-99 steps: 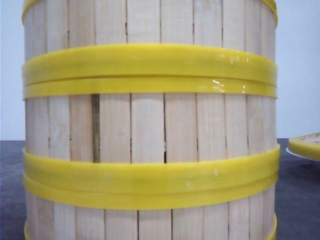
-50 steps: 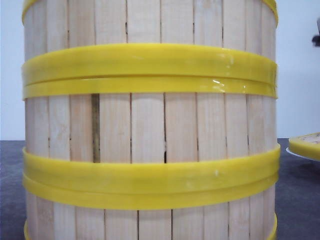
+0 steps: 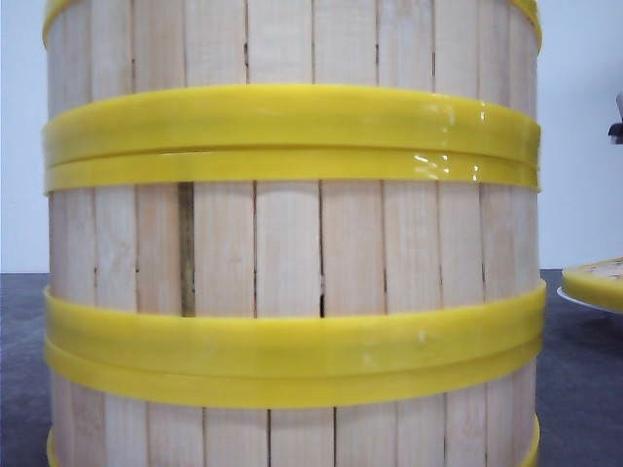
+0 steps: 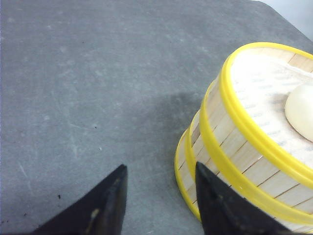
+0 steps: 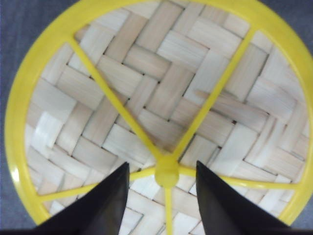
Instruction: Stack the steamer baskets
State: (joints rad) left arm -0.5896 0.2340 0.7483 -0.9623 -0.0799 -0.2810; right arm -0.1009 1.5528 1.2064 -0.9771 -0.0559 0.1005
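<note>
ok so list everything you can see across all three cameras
stacked steamer baskets: at least three tiers, pale wood slats with yellow bands, filling the front view close to the camera; the left wrist view shows the stack standing on the table
pale round item: one, cream, lying in the top basket, cut off at the edge
lid-like woven piece: one, woven bamboo with yellow rim, spokes and hub, directly below the right tool
white plate: one, far right, carrying a yellow-rimmed piece
table: dark grey
left tool: black, open, beside the stack
right tool: black, open, straddling the hub
</note>
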